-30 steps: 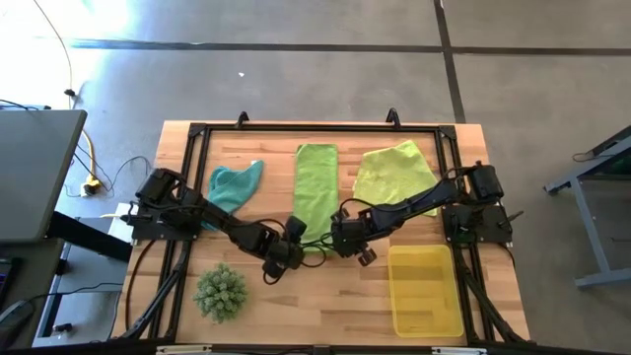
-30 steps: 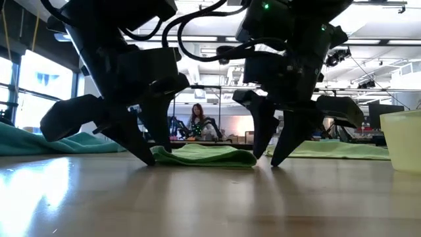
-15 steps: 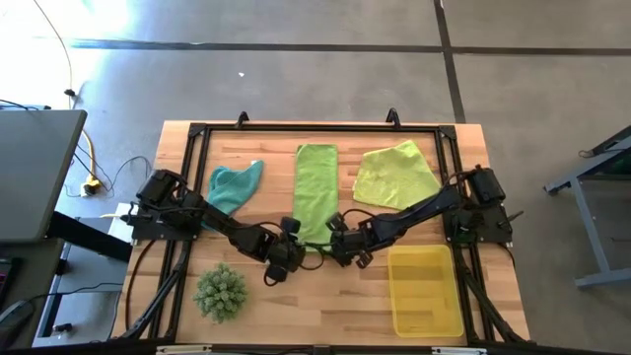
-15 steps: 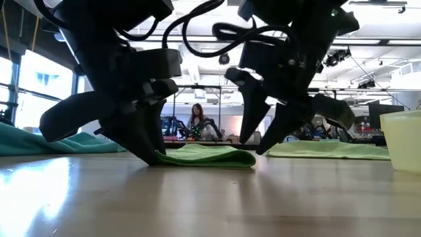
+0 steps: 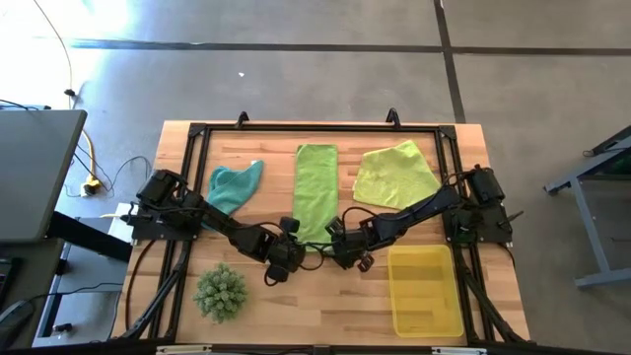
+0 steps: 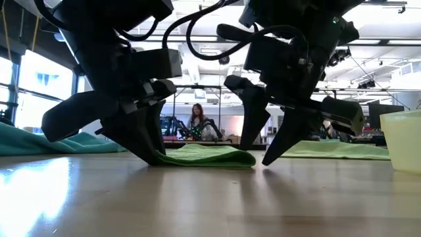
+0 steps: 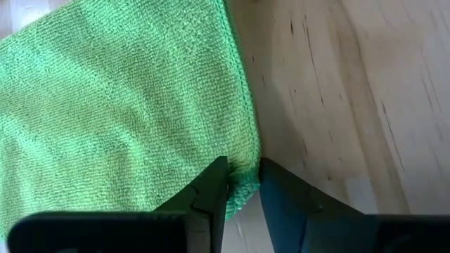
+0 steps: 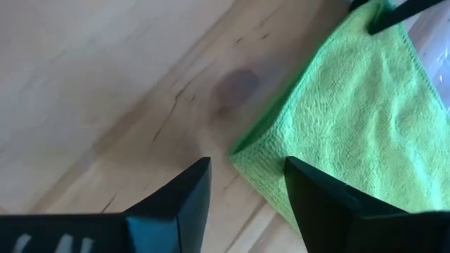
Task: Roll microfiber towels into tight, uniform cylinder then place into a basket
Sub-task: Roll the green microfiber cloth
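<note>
On the pale wooden plank surface [image 5: 325, 306], left to right in the high view: a spiky green plant-like ball [image 5: 220, 292] at lower left, a crumpled teal towel [image 5: 235, 185] above it, and a bright green towel [image 5: 315, 190] folded into a long, flat strip at centre. The left gripper [image 7: 242, 184] has its jaws pinched on this strip's near left corner (knit loops show plainly in its wrist view). The right gripper [image 8: 246, 184] hovers with jaws apart over the near right corner, not touching. Further right lies a pale yellow-green towel [image 5: 395, 176], spread and rumpled. At lower right sits the translucent yellow plastic basket [image 5: 426, 291], rectangular, shallow. No writing can be read.
</note>
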You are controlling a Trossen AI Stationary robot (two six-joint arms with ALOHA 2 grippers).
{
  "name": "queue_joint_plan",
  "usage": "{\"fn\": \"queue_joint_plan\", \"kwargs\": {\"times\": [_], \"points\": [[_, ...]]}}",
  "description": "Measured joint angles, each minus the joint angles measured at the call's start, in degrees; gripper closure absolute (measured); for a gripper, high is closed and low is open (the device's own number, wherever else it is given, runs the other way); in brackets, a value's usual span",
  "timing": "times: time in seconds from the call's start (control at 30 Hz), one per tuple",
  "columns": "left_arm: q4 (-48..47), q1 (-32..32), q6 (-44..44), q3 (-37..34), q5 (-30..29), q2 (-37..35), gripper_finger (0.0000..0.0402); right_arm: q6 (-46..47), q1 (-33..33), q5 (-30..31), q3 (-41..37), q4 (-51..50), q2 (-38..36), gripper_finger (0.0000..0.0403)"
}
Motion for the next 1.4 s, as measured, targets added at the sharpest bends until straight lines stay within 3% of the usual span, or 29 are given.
{"fn": "queue_joint_plan", "kwargs": {"times": [0.17, 0.3, 0.73, 0.97, 1.23, 1.4], "points": [[0.18, -0.03, -2.14, 0.0, -0.04, 0.0, 0.0328, 1.99, -0.98, -3.7, 0.14, 1.63, 1.72, 0.0214], [0.23, -0.45, -4.53, 0.0, -0.39, 0.02, 0.0328, 5.37, -1.82, -4.42, 0.26, 1.58, 3.22, 0.0232], [1.23, -3.48, -10.95, 0.05, -0.88, 0.15, 0.0328, 11.02, -2.15, -6.11, 0.14, 0.67, 3.67, 0.0395], [0.69, -3.93, -15.4, 2.14, 2.2, 0.35, 0.0328, 11.1, -3.78, -10.35, -0.14, 0.0, 0.92, 0.04], [0.39, -3.93, -23.95, 5.47, 5.29, 0.28, 0.0328, 23.81, -8.55, -27.67, -0.15, -0.71, -4.01, 0.0401], [-0.67, -4.08, -26.33, 6.84, 5.05, 0.2, 0.0328, 25.29, -8.17, -29.18, -0.13, -0.57, -4.13, 0.0402]]}}
